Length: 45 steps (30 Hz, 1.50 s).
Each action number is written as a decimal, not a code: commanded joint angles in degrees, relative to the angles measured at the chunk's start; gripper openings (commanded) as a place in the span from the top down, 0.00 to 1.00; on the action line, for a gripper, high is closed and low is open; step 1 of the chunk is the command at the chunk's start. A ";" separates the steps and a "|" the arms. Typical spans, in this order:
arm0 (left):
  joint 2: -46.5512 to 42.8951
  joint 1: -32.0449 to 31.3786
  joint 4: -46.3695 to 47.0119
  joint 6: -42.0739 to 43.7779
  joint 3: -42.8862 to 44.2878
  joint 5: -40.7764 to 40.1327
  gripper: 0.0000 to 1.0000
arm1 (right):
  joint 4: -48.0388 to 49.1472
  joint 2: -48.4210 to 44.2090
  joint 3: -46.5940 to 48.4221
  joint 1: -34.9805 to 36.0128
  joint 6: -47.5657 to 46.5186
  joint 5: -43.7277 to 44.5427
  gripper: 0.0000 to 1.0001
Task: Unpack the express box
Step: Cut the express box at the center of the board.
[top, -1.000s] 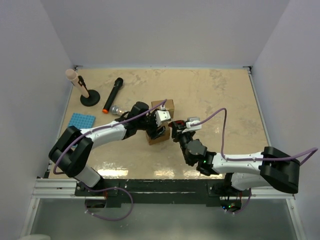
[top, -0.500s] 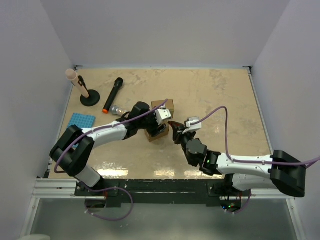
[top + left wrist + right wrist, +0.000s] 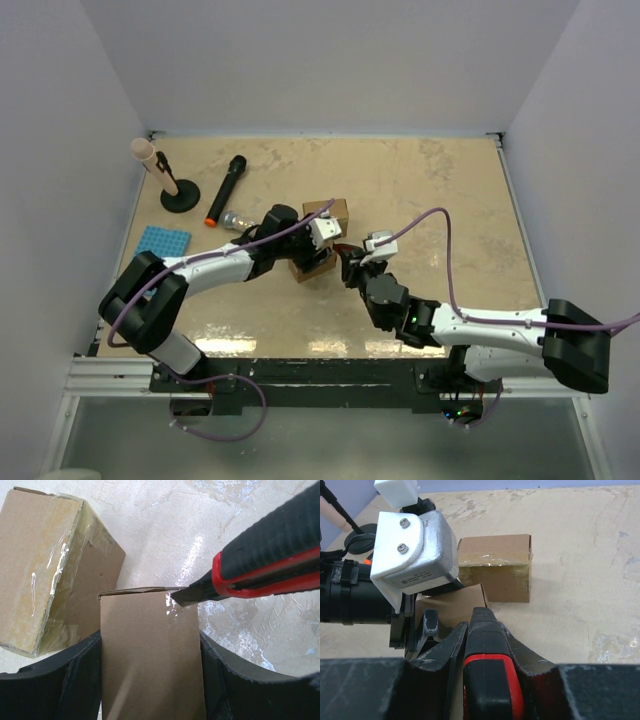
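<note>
Step in hand: judged from the pose, slitting the seal on the express box [image 3: 150, 670] so its flaps can open.
Left pincer [image 3: 314, 258]: clamped on the express box, one finger flat against each side wall, as the left wrist view shows.
Right pincer [image 3: 482, 630]: clamped on the handle of a red-and-black knife [image 3: 270, 565], with the handle running back between its fingers.
Express box: between the left pincer's fingers and just ahead of the right pincer's tips. Whether it rests on the bench [image 3: 200, 510] or is held slightly off it cannot be told.
Blade [image 3: 192, 594]: short and dark, with its tip at the box's far edge, on the right-hand corner as seen from the left pincer. It appears to touch a shiny patch of tape there.
Taped box [image 3: 495, 567]: beyond both pincers, just past the held box, its seam glossy with tape. It takes no part in this cut.
Doing it well: hold the left grip firm, keep the blade shallow, and draw it along the taped edge rather than stabbing down.
Watch for: the blade sliding towards the left pincer's right-hand finger, or the box twisting in the grip under the side load.
</note>
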 commanded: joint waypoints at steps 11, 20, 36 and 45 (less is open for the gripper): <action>-3.27 0.20 -7.01 8.47 -5.85 -0.75 1.00 | 1.38 -5.68 0.89 0.37 -3.82 -3.65 1.00; -2.13 0.20 -8.25 9.08 -4.62 1.35 1.00 | 0.15 -1.11 0.80 0.46 -1.89 -4.19 1.00; 1.21 1.08 -14.40 9.17 -0.31 12.61 1.00 | -2.31 -4.09 2.03 0.46 -2.24 0.03 1.00; 1.92 1.17 -14.58 8.99 0.13 12.96 1.00 | -0.37 -4.19 1.50 0.46 -3.64 0.47 1.00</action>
